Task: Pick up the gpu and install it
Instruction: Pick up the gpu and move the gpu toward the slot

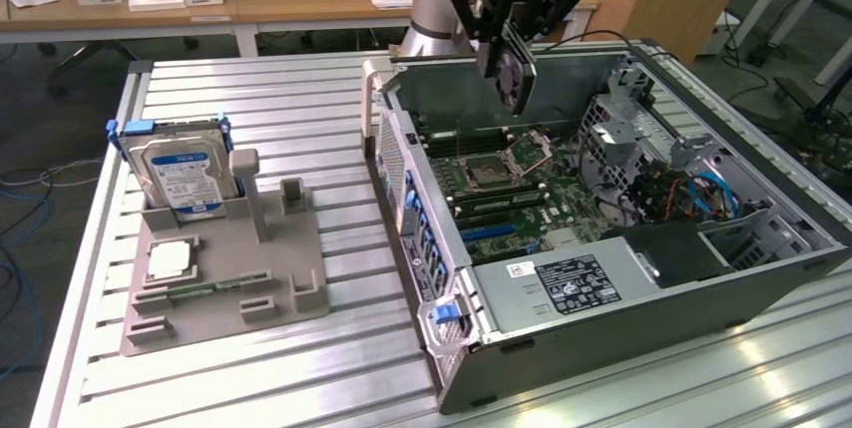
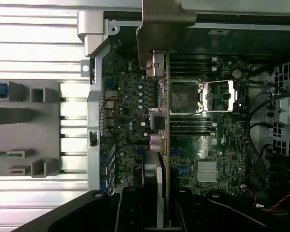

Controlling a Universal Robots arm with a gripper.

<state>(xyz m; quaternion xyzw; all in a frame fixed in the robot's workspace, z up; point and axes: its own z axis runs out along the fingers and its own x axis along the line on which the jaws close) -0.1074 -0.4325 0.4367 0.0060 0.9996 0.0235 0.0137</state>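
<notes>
Aloft, gpu (image 1: 510, 77) on edge, lengthwise out from gripper (image 1: 516, 29)

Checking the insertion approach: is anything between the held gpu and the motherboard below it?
Nothing visible does. The gpu hangs in the gripper's jaws over the open case, bare motherboard beneath.

Claw (image 2: 156, 212) grips gpu (image 2: 154, 176) edge-on over motherboard (image 2: 222, 140).

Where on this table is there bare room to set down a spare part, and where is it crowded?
The table is bare between the grey holder and the computer case, and along its near edge before the holder. Crowded: inside the case, under the gripper holding the graphics card.
</notes>
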